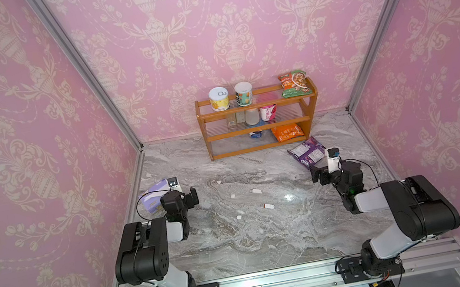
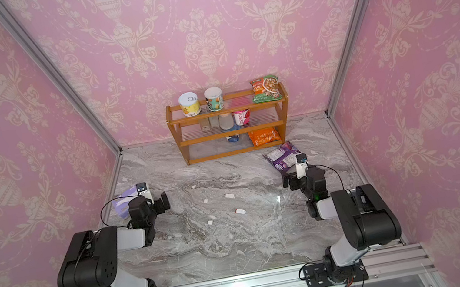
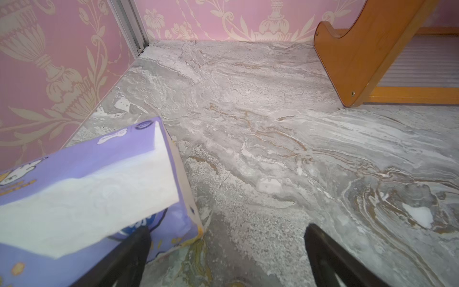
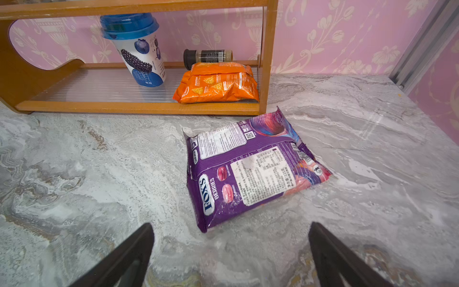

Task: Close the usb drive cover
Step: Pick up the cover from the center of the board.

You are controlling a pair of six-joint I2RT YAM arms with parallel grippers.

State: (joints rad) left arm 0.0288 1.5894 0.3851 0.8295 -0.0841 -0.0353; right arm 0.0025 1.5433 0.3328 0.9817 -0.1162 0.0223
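Observation:
Two small white usb drives lie mid-table in both top views: one with a reddish bare plug end [image 1: 269, 206] [image 2: 240, 211], another [image 1: 256, 191] [image 2: 229, 195] just behind it. Small white pieces that look like a loose cover [image 1: 239, 217] [image 2: 210, 222] and a second one [image 1: 233, 196] rest to their left. My left gripper [image 1: 190, 196] [image 3: 227, 238] hovers open at the left, beside a purple tissue pack [image 3: 99, 188]. On the right, my right gripper [image 1: 317, 175] [image 4: 231, 236] is open and empty, facing a purple candy bag [image 4: 248, 171]. Neither wrist view shows the drives.
A wooden shelf rack [image 1: 261, 128] stands against the back wall with cans, cups and snack bags on it. The candy bag [image 1: 307, 153] lies in front of its right end, and the tissue pack [image 1: 153, 197] sits by the left wall.

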